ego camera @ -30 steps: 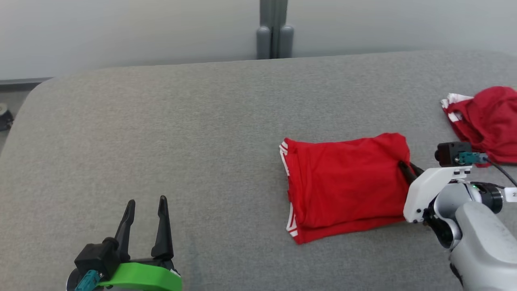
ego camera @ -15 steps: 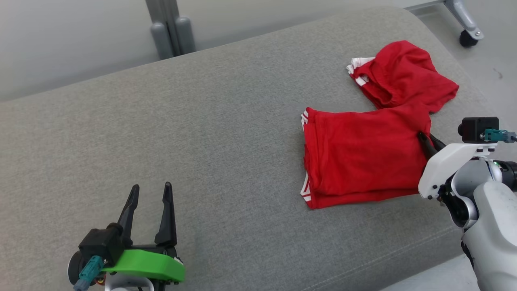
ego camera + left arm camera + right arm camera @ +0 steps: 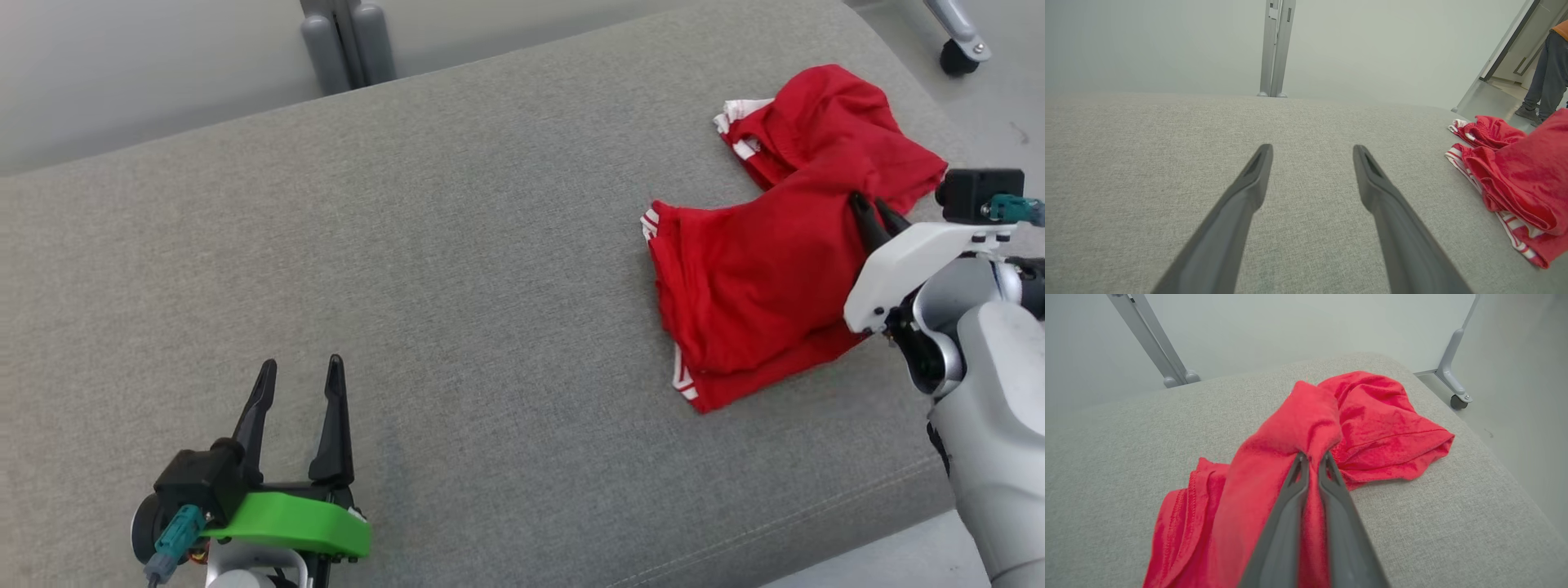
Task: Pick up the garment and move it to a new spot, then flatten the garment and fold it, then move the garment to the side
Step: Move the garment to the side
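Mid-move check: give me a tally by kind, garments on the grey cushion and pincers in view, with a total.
Red garments: 2, the folded red garment and the crumpled red garment beyond it.
Pincers: 2, the right pincer shut on a corner of the folded red garment, the left pincer open and holding nothing.
Total: 4.

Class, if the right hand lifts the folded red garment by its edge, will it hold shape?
Probably not: the folded garment looks floppy, bunching where the right hand pinches it. Likely light, since one pinch raises an edge. The fold may open.
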`<state>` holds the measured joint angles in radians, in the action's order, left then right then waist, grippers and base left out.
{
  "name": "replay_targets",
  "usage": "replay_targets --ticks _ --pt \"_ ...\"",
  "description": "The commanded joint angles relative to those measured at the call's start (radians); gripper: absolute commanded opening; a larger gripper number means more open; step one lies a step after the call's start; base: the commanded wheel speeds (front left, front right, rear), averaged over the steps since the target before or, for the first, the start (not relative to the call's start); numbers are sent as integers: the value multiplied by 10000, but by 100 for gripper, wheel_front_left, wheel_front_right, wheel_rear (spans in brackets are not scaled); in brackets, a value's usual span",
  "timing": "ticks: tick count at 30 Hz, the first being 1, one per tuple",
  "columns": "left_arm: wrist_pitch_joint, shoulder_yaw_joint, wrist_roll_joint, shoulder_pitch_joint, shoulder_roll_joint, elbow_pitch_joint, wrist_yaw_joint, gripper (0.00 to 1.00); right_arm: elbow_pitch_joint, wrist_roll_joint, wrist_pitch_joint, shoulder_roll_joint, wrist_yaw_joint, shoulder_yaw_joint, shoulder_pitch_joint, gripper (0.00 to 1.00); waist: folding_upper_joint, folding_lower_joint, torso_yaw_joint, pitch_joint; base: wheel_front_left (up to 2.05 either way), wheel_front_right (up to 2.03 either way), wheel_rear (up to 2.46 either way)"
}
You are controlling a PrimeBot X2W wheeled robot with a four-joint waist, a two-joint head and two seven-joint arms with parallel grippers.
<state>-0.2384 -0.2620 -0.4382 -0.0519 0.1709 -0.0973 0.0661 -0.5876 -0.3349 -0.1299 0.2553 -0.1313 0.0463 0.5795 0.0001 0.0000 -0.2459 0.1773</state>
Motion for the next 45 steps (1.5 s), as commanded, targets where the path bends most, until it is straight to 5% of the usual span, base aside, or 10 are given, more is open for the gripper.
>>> replay_targets --ticks 1,16,33,34,35,36,45 --pt "-28 9 -50 -174 9 10 26 100 -147 123 86 68 14 -28 377 0 -1 0 424 62 0 0 0" --pt "-124 -138 -55 -355 -80 -166 -73 100 -1929 1094 411 1695 14 -817 2420 0 -1 0 2016 401 0 0 0" --pt "-71 -226 91 -450 157 0 47 100 -3114 2307 385 2988 17 -2645 3010 0 -1 0 2624 1053 0 0 0" --pt "-61 -238 95 -444 160 22 45 100 -3138 2402 420 2993 17 -2760 3024 5 -1 0 2631 1073 0 0 0" --pt "-43 -248 106 -443 171 37 67 100 -3187 2524 499 3017 17 -2958 3070 28 -1 0 2639 1102 0 0 0" --pt "-45 -254 113 -446 181 49 82 100 -3221 2636 576 3008 17 -3112 3100 95 -1 0 2643 1123 0 0 0" --pt "16 -290 118 -505 255 94 145 100 -3215 3377 828 2531 16 -3311 3094 100 -1 0 2500 1114 0 0 0"
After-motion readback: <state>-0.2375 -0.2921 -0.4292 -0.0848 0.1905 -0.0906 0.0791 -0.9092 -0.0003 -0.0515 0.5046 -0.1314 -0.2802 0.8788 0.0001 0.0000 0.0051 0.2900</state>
